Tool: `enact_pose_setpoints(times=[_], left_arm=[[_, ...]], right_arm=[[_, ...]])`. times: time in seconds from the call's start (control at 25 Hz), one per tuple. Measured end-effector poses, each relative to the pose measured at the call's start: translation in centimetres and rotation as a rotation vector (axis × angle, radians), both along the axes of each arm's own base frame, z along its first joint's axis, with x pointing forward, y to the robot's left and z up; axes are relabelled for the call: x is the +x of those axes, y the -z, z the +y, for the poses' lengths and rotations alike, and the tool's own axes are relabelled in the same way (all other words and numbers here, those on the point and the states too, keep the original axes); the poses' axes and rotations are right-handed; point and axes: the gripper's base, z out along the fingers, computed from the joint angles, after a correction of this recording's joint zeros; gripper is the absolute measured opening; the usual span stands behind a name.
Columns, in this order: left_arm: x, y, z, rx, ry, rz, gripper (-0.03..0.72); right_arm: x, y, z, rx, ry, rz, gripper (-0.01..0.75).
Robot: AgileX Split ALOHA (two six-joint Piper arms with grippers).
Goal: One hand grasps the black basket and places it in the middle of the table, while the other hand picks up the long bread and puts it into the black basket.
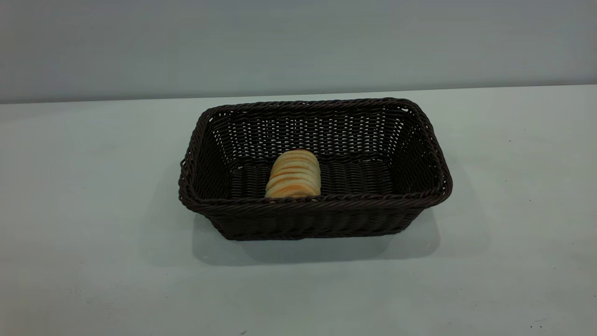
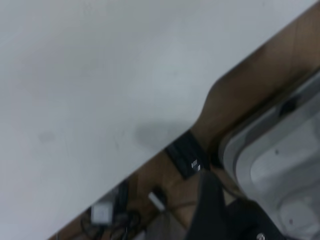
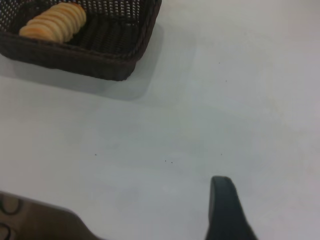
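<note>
The table (image 1: 93,280) is lying bare in front, the black basket (image 1: 322,223) sitting mid-table behind it.
The long bread (image 1: 294,175) is resting inside against the near wall. The left claw is wide open, the right one partly open. Any returning arm clipping the rim risks shifting the basket off centre.

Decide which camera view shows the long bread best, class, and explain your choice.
The exterior view: the long bread lies unobstructed inside the black basket, its pale ridges clear. The right wrist view catches it far off at the picture's edge, with only part of the basket. The left wrist view shows none of it.
</note>
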Motion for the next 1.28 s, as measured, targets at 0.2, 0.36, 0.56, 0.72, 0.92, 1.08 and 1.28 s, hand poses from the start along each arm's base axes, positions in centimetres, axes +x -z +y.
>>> enact_pose_setpoints(times=[0.2,0.36,0.56,0.72,0.92,1.08,1.28], left_arm=[[-1.4,-0.7,0.9,-0.071,0.0,-0.108,0.593],[-2.6,-1.0,1.7,-0.127,0.0,-0.19,0.593],[-3.5,-1.2,2.5,-0.161,-0.095,-0.261,0.593],[-3.5,-1.2,2.9,-0.127,-0.362,-0.286,0.593],[-4.3,-1.2,3.3,-0.112,-0.573,-0.351,0.593],[-5.9,-1.2,3.3,-0.141,-0.592,-0.466,0.593],[-6.8,-1.1,3.4,-0.163,-0.554,-0.513,0.593]], right_arm=[[0.0,0.0,0.0,0.0,0.052,0.0,0.46],[0.0,0.0,0.1,0.0,0.15,-0.001,0.46],[0.0,0.0,0.1,0.0,0.122,-0.001,0.46],[0.0,0.0,0.1,0.0,0.111,-0.001,0.46],[0.0,0.0,0.1,0.0,0.111,-0.001,0.46],[0.0,0.0,0.1,0.0,0.111,-0.001,0.46],[0.0,0.0,0.1,0.0,0.111,-0.001,0.46]])
